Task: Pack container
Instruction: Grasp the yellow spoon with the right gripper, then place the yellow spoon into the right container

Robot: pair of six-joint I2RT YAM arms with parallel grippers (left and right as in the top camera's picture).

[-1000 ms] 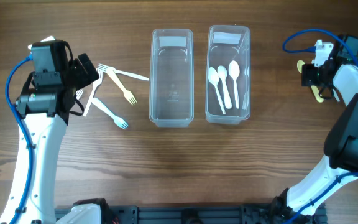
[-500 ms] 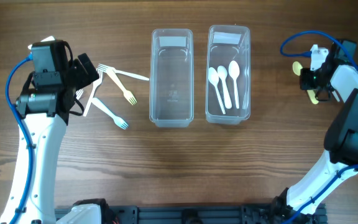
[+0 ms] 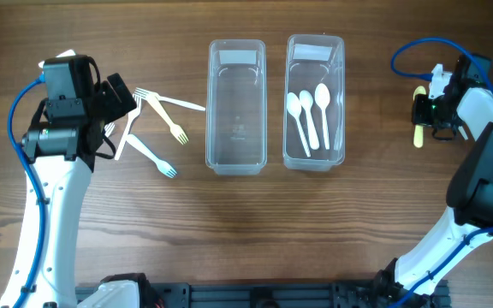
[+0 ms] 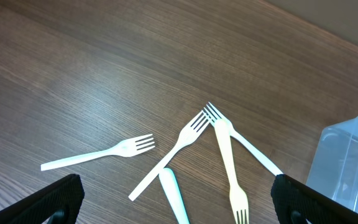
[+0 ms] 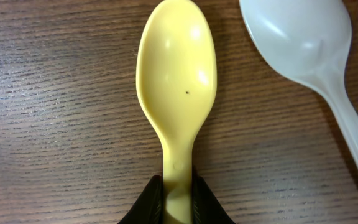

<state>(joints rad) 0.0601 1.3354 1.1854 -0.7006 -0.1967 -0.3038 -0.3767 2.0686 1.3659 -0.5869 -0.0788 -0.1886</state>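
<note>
Yellow spoon (image 5: 176,81): bowl up, handle pinched between the right gripper (image 5: 178,199) fingers, which are pressed onto it from both sides. Whether the bowl touches the table (image 5: 55,124) cannot be told.
Loose white spoon (image 5: 309,43) lies just beside the yellow one, not touching it.
From overhead, the yellow spoon (image 3: 418,135) sits well to the right of the spoon container (image 3: 314,162), level with its middle, handle running along the container's long side.
Spoon container holds three white spoons (image 3: 308,115), bowls toward its far end.
Second container (image 3: 236,111) stands just left of the spoon container, parallel, a narrow gap between them.
Forks (image 3: 157,128) are scattered well left of the spoon container, past the second container. In the left wrist view, two of the forks (image 4: 191,134) overlap at the tines.
Left gripper (image 4: 179,205) hangs over the forks, fingers spread wide, holding nothing.
</note>
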